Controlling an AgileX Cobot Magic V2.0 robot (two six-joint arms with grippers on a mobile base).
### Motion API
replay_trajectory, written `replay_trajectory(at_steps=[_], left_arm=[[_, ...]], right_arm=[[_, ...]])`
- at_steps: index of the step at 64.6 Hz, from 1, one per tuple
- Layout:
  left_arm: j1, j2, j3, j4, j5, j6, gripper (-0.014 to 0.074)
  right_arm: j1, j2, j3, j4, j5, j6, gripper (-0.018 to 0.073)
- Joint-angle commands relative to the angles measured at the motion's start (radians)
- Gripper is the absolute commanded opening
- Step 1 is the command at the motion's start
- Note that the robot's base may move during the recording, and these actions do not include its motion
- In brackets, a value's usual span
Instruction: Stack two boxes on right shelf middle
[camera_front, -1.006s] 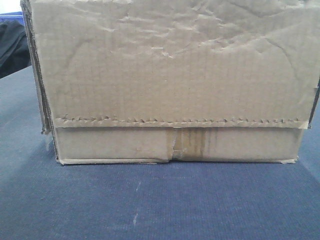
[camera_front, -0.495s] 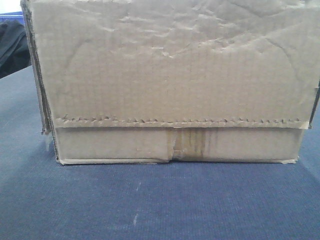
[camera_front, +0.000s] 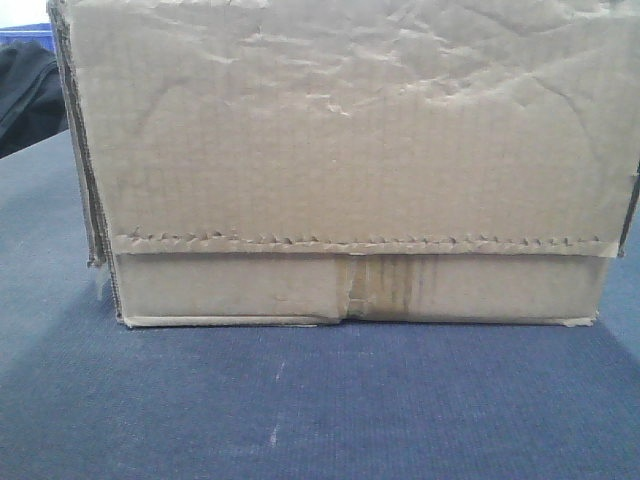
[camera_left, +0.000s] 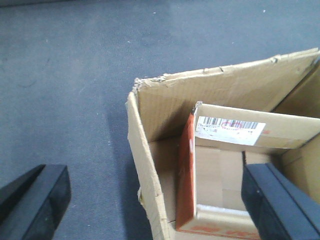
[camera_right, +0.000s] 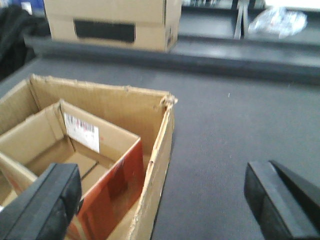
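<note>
Boxes first: the big box sits flat on the blue-grey cloth right in front of the front camera and fills most of that view. Wrinkled face, jagged flap line, taped seam low in the middle. From the wrist cams I see its top is open, and a small box with an orange side and a barcode label stands inside it, filling most of its width.

Left gripper hangs over one side, jaws spread wide and holding nothing. One finger is out over the cloth, the other over the small box, so it straddles the big box's wall. Right gripper is much the same on the other side: wide open, empty, one finger above the small box and one above the cloth.

Progress-wise, I'd call this the very start. Nothing is lifted and nothing is stacked. I can spot a grey shelf only far back in the right wrist view, so both boxes have the whole trip ahead of them. There's another box on that shelf; I can't tell if that's the second one or if the small box is.
</note>
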Motion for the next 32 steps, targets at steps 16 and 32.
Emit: replay_trajectory(at_steps=[16, 32], left_arm=[[0.028, -0.050, 0.197, -0.078, -0.008, 0.029, 0.0598], [0.028, -0.050, 0.394, -0.145, -0.008, 0.029, 0.0598]], right_arm=[[0.009, 0.292, -0.152, -0.022, 0.170, -0.003, 0.0568], [0.032, 0.445, -0.152, -0.017, 0.212, -0.003, 0.0568]])
